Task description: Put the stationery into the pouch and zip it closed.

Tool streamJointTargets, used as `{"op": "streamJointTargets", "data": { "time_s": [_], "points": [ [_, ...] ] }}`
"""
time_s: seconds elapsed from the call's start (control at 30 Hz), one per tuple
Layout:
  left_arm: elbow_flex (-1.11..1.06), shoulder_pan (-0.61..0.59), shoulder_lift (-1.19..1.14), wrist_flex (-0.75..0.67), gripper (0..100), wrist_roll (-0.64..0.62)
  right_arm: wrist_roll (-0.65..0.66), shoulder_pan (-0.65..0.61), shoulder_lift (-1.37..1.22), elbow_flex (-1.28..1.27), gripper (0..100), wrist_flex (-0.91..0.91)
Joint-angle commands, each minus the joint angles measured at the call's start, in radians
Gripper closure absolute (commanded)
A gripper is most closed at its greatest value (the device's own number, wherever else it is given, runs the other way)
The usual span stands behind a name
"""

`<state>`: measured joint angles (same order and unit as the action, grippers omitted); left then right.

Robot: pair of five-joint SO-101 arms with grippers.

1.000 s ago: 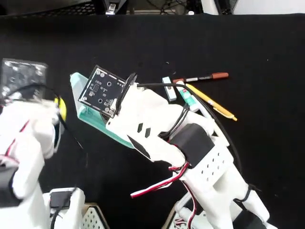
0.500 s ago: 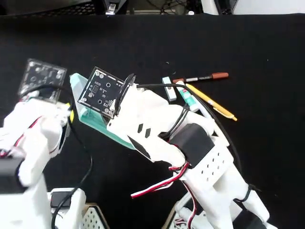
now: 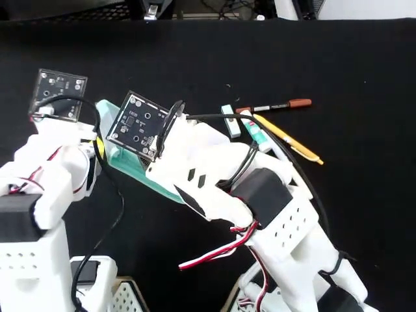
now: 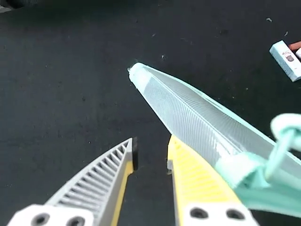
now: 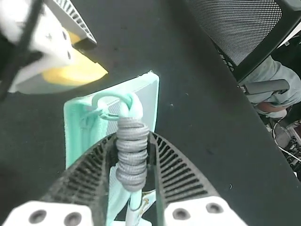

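The mint-green pouch (image 3: 122, 160) hung above the black tabletop (image 3: 338, 65), partly under the right arm in the high view. At one end of the pouch a grey coiled pull (image 5: 132, 157) hung from a mint ring, and the right end effector (image 5: 132, 139) was clamped on that pull, one finger on each side. The left end effector (image 4: 151, 149) hovered at the pouch's other side with its jaws apart and nothing between them, its yellow finger (image 4: 193, 186) just beside the pouch's long edge. Farther off lay a white eraser (image 3: 230, 122), a brown-capped pen (image 3: 279, 104) and a yellow pen (image 3: 289, 140), all outside the pouch.
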<state>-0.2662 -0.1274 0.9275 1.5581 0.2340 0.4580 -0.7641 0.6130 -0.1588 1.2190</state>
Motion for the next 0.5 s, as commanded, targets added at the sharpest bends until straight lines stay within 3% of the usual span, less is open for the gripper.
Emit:
{"op": "streamJointTargets", "data": {
  "time_s": [0.0, 0.13, 0.27, 0.47],
  "points": [
    [0.113, 0.008, 0.012, 0.051, 86, -0.003, 0.006, -0.003, 0.031, 0.041, 98.5, 0.002],
    [0.176, 0.019, 0.011, 0.107, 85, -0.003, 0.006, -0.003, 0.031, 0.041, 98.5, 0.002],
    [0.174, 0.128, 0.011, 0.169, 80, -0.003, 0.006, -0.003, 0.031, 0.041, 98.5, 0.002],
    [0.173, 0.173, 0.011, 0.141, 80, 0.000, 0.006, -0.003, 0.031, 0.041, 98.5, 0.005]
  ]
}}
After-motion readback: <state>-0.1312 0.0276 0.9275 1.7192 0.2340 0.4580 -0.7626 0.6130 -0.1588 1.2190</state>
